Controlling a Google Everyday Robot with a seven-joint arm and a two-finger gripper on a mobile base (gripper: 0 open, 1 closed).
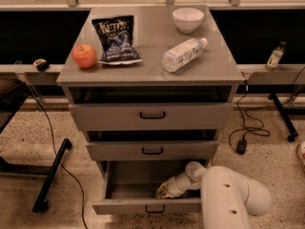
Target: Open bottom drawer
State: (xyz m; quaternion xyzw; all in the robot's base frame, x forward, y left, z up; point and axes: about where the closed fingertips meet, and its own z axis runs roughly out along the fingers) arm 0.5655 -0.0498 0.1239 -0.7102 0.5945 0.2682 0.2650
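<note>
The hand (pixel 165 191) lies inside the pulled-out bottom drawer (pixel 125 206), right of centre

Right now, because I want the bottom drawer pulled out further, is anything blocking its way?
Nothing visible does. The gripper sits inside the bottom drawer, and the strip of floor before its front shows bare.

The robot's arm (pixel 231 199) is a fat, smooth cylinder of cream-white plastic with a rounded end, marked by a few small dark holes along its side. From it a slimmer white link with a ball-like joint and faint ribbing narrows toward the small tan-and-dark tool (pixel 164 191), which sits inside the open grey metal bottom drawer (pixel 124 206), towards its right side. The tool's casing looks yellowish with darker patches
</note>
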